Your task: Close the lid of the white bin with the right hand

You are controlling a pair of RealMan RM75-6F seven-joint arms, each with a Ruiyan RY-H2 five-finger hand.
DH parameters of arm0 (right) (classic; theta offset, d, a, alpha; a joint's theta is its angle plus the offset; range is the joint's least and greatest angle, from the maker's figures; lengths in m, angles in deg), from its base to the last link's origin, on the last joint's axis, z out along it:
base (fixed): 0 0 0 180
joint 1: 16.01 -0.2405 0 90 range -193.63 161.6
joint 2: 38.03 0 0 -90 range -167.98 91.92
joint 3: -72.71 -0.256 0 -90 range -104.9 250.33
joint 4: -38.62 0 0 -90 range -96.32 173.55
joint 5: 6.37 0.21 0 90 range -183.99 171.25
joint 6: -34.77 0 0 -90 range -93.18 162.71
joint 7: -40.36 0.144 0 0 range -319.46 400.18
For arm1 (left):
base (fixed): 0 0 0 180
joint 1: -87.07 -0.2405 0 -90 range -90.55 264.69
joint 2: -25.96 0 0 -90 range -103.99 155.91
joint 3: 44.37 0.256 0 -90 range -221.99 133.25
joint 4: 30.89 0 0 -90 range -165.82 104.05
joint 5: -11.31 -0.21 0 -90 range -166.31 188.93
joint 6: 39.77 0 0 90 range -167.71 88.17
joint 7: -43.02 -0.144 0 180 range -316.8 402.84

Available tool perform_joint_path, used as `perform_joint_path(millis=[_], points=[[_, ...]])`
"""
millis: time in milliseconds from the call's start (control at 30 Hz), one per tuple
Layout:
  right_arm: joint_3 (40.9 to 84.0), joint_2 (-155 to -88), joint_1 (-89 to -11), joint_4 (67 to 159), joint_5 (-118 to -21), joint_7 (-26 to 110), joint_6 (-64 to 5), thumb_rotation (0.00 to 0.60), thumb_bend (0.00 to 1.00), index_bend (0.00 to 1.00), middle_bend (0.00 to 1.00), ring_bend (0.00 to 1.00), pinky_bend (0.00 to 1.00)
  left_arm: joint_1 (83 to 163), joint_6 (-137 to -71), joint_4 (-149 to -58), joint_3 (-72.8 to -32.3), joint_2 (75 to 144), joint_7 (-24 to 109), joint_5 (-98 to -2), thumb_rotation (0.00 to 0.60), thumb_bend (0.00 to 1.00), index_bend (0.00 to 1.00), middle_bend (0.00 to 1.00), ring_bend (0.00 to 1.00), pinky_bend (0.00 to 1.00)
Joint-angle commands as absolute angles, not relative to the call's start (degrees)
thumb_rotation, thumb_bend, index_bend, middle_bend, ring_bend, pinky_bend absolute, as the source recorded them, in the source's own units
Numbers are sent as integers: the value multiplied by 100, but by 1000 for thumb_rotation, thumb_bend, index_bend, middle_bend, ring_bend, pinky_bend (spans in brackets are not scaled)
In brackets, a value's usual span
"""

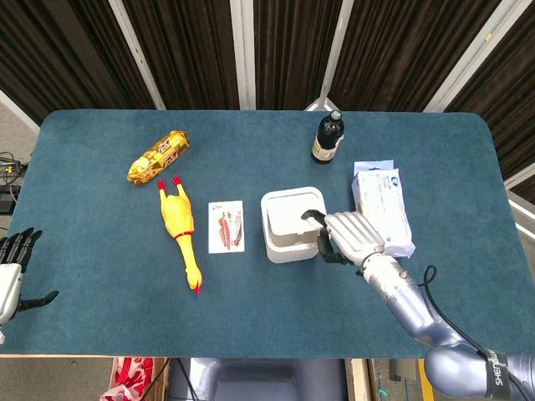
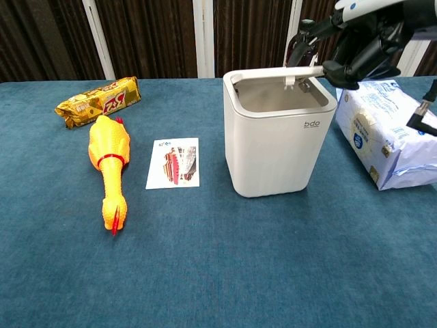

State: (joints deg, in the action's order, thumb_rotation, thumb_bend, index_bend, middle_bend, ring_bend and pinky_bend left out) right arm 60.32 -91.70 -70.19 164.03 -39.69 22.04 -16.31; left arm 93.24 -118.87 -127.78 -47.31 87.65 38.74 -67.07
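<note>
The white bin [image 2: 276,140] stands mid-table; from above it shows as a white square [image 1: 290,225]. Its lid [image 2: 276,71] is partway down, a wide gap still open above the rim. My right hand [image 1: 344,236] reaches in from the right, and its dark fingertips [image 1: 313,216] press on the lid's right part. In the chest view the right hand [image 2: 365,37] sits above the bin's right rim. My left hand [image 1: 12,267] hangs at the far left edge off the table, fingers apart, holding nothing.
A rubber chicken [image 1: 181,227], a snack pack [image 1: 158,156] and a small card [image 1: 226,225] lie left of the bin. A dark bottle [image 1: 328,138] stands behind it. A wipes packet [image 1: 382,208] lies right beside my right hand.
</note>
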Motion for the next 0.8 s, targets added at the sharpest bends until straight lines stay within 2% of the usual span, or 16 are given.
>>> perform_joint_path(millis=[33,400,800], points=[[6098,-9211,-7004,16433,-3982,2201,-1648,600,715,247,755,872,836,9323,-11887,-12777,-4728,8763,3877,-6709,600,0,0,0,0,0],[6382,-9427,-6968,16446,-4104,2155,-1692,600,715,247,755,871,836,9332,-11888,-12761,-4732,8772,3855,-6695,600,0,0,0,0,0],[6505,-9571,-6937,16368,-4136,2191,-1776,600,715,247,755,872,836,9329,-11900,-12758,-4730,8775,3845,-6686,600,0,0,0,0,0]])
